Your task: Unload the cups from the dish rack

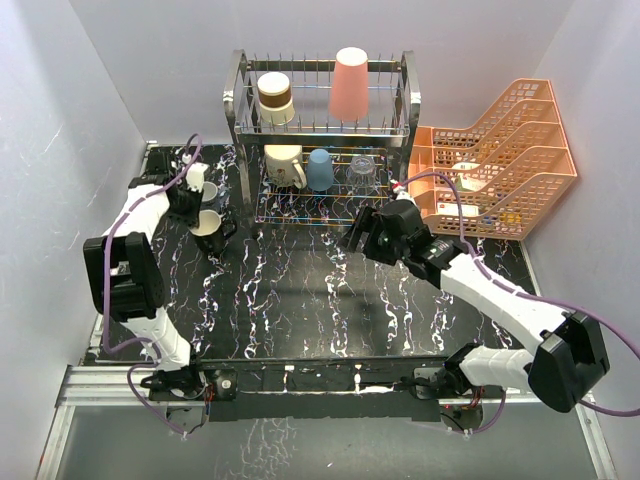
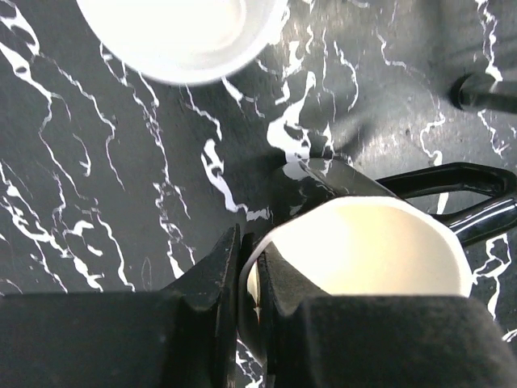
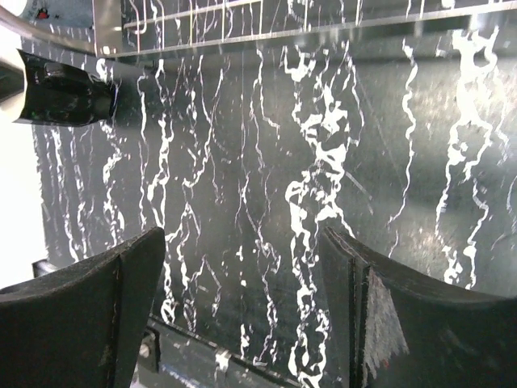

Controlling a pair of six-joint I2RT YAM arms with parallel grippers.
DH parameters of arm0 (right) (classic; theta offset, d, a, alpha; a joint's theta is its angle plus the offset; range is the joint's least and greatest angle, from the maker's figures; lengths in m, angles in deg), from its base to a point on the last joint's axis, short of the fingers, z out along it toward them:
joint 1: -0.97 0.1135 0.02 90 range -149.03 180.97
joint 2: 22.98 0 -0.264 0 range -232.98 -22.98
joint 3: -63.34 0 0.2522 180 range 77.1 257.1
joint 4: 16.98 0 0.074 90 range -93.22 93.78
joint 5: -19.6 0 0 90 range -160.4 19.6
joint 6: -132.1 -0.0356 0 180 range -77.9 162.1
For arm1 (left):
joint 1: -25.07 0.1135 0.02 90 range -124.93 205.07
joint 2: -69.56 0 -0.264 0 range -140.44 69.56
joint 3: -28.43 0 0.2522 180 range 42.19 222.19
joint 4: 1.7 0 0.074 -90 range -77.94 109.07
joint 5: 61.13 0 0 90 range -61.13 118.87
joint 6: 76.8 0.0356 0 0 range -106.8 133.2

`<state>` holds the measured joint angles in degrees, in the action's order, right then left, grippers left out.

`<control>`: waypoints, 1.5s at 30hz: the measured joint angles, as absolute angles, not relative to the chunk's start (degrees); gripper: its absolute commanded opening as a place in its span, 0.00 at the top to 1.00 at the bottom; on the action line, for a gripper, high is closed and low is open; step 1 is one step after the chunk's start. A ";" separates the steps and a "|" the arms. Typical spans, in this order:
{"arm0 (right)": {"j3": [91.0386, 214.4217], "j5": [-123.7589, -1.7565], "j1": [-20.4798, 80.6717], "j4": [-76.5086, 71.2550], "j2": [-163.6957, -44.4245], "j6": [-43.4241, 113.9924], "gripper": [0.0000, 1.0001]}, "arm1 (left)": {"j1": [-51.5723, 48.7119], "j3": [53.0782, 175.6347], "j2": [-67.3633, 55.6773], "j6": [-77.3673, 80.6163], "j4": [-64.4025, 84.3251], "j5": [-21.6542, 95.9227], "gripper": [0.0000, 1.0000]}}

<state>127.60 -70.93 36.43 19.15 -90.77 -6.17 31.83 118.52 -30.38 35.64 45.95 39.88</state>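
The left gripper (image 2: 242, 271) is clamped on the rim of the black mug (image 2: 363, 242), one jaw outside the wall and the other inside against the pale lining. The mug stands upright on the dark marbled table (image 1: 300, 300), at its left side and close beside the dish rack (image 1: 320, 120), with its handle pointing away from the jaws. Just beyond it sits the small white cup (image 2: 182, 32), also on the table. The wrist view cuts off most of it, so only part of its bright bowl shows.

The right gripper (image 3: 242, 250) hangs wide open over bare tabletop in front of the rack, with nothing between its jaws. A dark shape sits at the left edge of its wrist view, and I can't make out what it is.

On the rack's upper tier are the brown-and-cream cup (image 1: 275, 97) and the salmon-pink tumbler (image 1: 350, 83), which looks to be mouth-down. On the lower tier, left to right, are the cream mug (image 1: 283, 165), the blue cup (image 1: 320, 170) and the clear glass (image 1: 362, 172), which is hard to pick out against the wires.

To the right of the rack lean the orange trays (image 1: 520, 130). A few pale bits lie inside them, too small to tell.
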 measured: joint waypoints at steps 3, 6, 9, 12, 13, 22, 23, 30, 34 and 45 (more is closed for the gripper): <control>130.66 -73.43 36.43 19.26 -93.54 -3.33 0.17 | 31.92 121.21 -32.78 35.75 45.52 40.12 1.00; 134.26 -75.59 36.43 18.73 -97.43 -0.05 0.15 | 32.16 122.70 -34.03 35.68 45.25 40.66 0.96; 139.51 -77.88 36.43 16.96 -104.30 4.30 0.15 | 32.25 122.94 -34.20 35.66 45.12 41.32 0.78; 145.80 -79.81 36.43 15.98 -112.19 7.99 0.15 | 32.42 123.13 -34.16 35.44 45.17 42.68 0.57; 147.99 -80.44 36.43 15.32 -114.90 9.13 0.15 | 32.51 123.51 -34.16 35.27 45.32 43.31 0.52; 158.09 -83.44 36.83 4.74 -129.70 18.55 0.17 | 34.63 130.00 -33.31 34.68 50.61 49.08 0.21; 159.18 -83.59 36.87 3.91 -131.16 19.33 0.17 | 35.09 130.74 -33.07 34.68 51.51 49.71 0.20; 158.76 -86.34 37.11 -2.49 -134.44 21.43 0.18 | 36.80 132.64 -30.53 34.88 55.94 53.69 0.18; 151.90 -89.60 37.44 -7.23 -133.87 21.43 0.18 | 36.82 132.62 -29.98 34.90 57.56 56.18 0.18; 146.24 -99.89 35.60 -12.06 -131.84 22.77 0.05 | 36.80 133.32 -29.83 35.01 59.07 59.83 0.09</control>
